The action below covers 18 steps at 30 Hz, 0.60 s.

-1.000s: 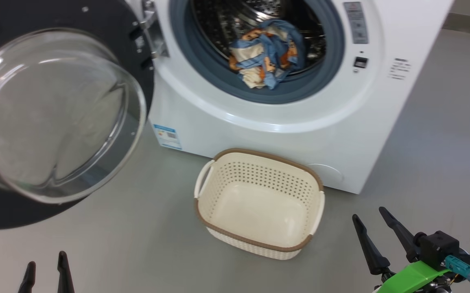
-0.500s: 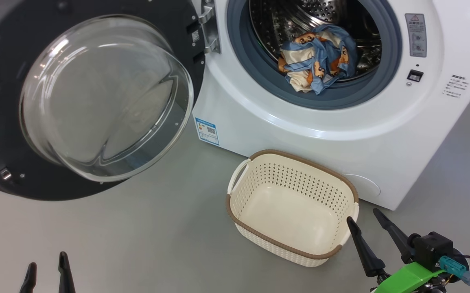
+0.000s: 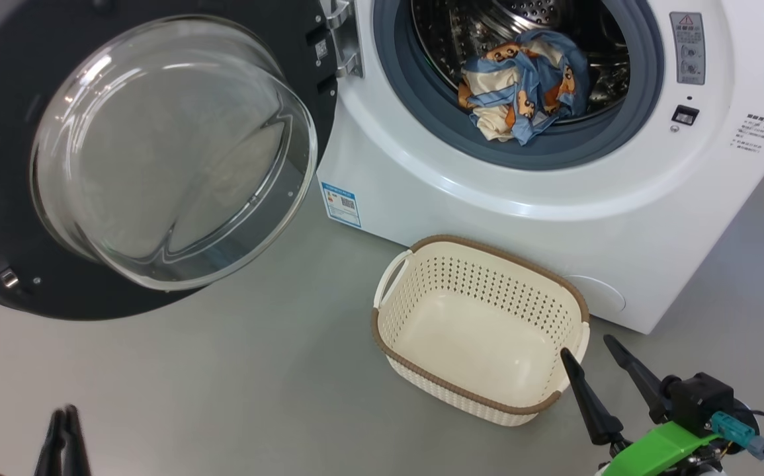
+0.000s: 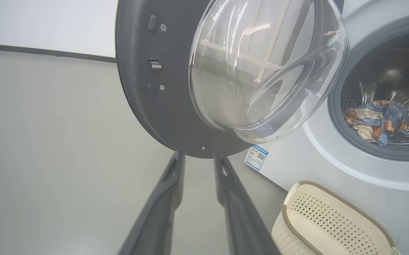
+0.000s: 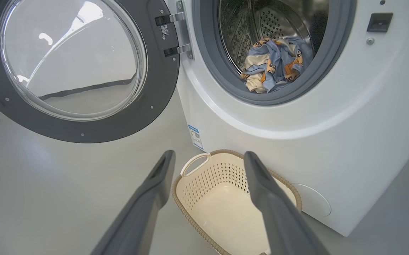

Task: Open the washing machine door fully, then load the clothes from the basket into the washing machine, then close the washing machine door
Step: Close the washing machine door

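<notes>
two of the three steps look done, judging by how things lie. the door (image 3: 170, 152) stands swung wide on its hinge, left of the washer (image 3: 487, 218) mouth, its glass bowl bulging out toward the room. the clothes (image 3: 520, 86) lie in a bunched heap inside the drum (image 3: 461, 26), at the front lip just behind the grey ring (image 3: 421, 125); the lowest fold seems to rest on that ring, though i cannot tell whether it hangs past it. the basket (image 3: 487, 244) sits on the floor (image 3: 223, 383) just in front of the washer, below the mouth, with nothing in it. what is left is shutting the door. the left tool (image 3: 65, 413) hovers low over the floor beneath the door, fingers drawn near each other with a narrow gap in its wrist view, gripping nothing. the right tool (image 3: 585, 346) hangs just beside the basket's near right corner, fingers spread wide, likewise empty. the heap may want a nudge deeper first, so no cloth is pinched at the seal.
</notes>
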Tool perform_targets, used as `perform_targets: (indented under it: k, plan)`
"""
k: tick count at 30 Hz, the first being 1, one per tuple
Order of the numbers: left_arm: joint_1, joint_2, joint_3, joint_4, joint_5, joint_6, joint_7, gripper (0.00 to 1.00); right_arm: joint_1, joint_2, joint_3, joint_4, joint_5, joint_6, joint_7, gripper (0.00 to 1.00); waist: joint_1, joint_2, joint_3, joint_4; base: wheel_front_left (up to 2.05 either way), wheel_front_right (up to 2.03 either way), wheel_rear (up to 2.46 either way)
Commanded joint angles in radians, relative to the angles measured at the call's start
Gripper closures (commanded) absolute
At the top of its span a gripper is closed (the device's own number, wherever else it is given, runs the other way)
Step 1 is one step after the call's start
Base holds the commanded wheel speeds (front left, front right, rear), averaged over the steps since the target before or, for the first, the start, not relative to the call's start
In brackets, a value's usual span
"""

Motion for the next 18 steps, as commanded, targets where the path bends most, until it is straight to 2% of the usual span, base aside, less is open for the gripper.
perform_targets:
  k: [1, 8, 12, 18]
  plan:
    - [-0.057, 0.026, 0.044, -0.044, -0.016, -0.001, -0.006, 1.0, -0.04, -0.008, 0.025, -0.027, 0.01, 0.002, -0.007, 0.0, 0.0, -0.0001, 0.015, -0.002, 0.0, 0.0, 0.0]
    - [-0.131, 0.096, 0.096, -0.133, -0.077, -0.001, -0.006, 1.0, -0.059, -0.012, 0.026, -0.032, 0.006, 0.002, -0.007, 0.0, 0.0, -0.0001, 0.054, -0.01, 0.0, 0.0, 0.0]
    - [-0.227, 0.197, 0.17, -0.198, -0.143, -0.001, -0.006, 1.0, -0.075, -0.013, 0.022, -0.034, 0.0, 0.002, -0.007, 0.0, 0.0, -0.0001, 0.086, -0.011, 0.0, 0.0, 0.0]
    - [-0.384, 0.384, 0.23, -0.14, -0.326, -0.001, -0.006, 1.0, -0.098, -0.018, 0.028, -0.033, -0.003, 0.002, -0.007, 0.0, 0.0, -0.0001, 0.117, -0.015, 0.0, 0.0, 0.0]
